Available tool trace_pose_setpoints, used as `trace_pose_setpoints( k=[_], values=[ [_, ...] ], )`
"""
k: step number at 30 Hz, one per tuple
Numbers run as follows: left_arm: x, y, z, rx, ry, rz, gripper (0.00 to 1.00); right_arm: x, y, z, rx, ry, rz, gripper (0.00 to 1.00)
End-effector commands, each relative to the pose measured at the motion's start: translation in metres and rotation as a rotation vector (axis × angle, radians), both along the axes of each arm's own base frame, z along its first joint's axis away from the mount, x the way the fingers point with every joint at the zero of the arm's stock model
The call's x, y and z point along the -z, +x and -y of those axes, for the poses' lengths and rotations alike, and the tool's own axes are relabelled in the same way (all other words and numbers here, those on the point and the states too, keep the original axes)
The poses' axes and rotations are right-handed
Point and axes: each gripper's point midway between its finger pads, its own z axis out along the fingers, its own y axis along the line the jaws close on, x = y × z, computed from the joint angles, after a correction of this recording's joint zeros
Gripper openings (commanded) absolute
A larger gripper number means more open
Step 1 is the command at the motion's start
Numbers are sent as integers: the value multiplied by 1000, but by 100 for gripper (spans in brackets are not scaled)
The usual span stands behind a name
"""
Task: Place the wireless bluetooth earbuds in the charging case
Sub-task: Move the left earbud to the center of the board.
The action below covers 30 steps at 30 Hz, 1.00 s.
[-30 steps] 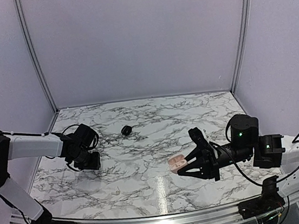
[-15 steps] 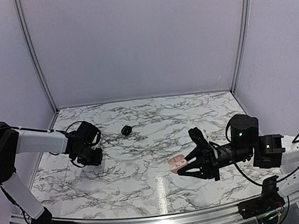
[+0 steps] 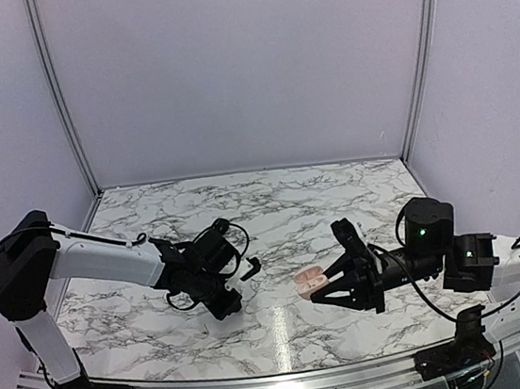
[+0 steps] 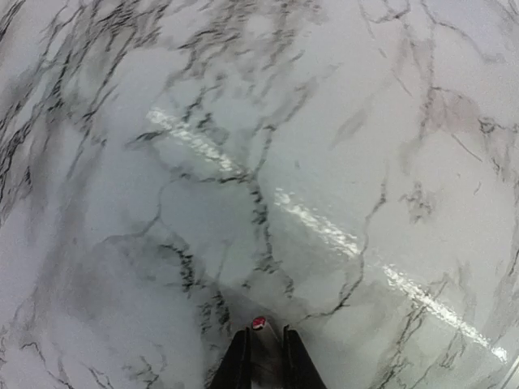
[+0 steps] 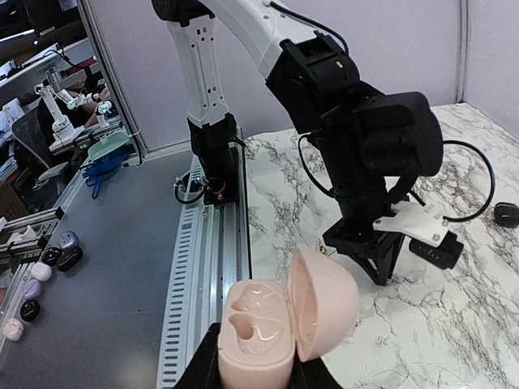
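Note:
My right gripper (image 5: pixel 258 381) is shut on the base of the pale pink charging case (image 5: pixel 258 336) and holds it above the table. Its lid (image 5: pixel 328 304) stands open and both sockets are empty. In the top view the case (image 3: pixel 309 283) is right of centre at my right gripper (image 3: pixel 320 285). My left gripper (image 4: pixel 263 336) is shut on a small dark piece with a red tip (image 4: pixel 259 323), seemingly an earbud, and points down close over the marble. In the top view my left gripper (image 3: pixel 228 305) is left of the case. A second earbud lies on the marble near my left gripper.
A black round puck-like object (image 5: pixel 507 215) lies on the marble table (image 3: pixel 287 333) behind my left arm. The aluminium rail (image 5: pixel 203 267) runs along the table's near edge. Grey side walls close in the table.
My left arm has swung from the table's left side toward the centre, nearer the case. My right gripper with the open case has stayed almost still.

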Motion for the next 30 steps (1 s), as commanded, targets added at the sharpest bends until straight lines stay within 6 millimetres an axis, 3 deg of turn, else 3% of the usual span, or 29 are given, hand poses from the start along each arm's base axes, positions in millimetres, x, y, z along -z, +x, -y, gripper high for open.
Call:
trace_pose_setpoints(
  k=[1, 3, 6, 11, 14, 18, 24, 27, 30],
  values=[
    [15, -43, -3, 291, 129, -35, 14, -14, -3, 3, 5, 34, 6, 0],
    [9, -43, -5, 348, 146, 7, 23, -15, -3, 5, 8, 39, 5, 0],
    [1, -26, -19, 332, 225, 113, 39, -16, -4, 6, 11, 44, 1, 0],
    [-3, -16, -40, 286, 297, 164, 50, -17, -4, 8, 14, 47, 1, 0],
    [-5, -16, -43, 265, 295, 167, 52, -17, -4, 8, 16, 50, 2, 0],
    [-7, 0, -36, 186, 277, 202, 52, -17, -4, 8, 16, 52, 3, 0],
    [-22, 47, -49, -101, 218, 237, 49, -15, -2, 10, 32, 46, -5, 0],
    [-38, 42, -45, -157, 116, 214, 48, -16, 0, 11, 50, 46, -11, 0],
    [-49, 21, -33, -236, -32, 80, 47, -14, 2, 12, 68, 39, -21, 0]
  ],
)
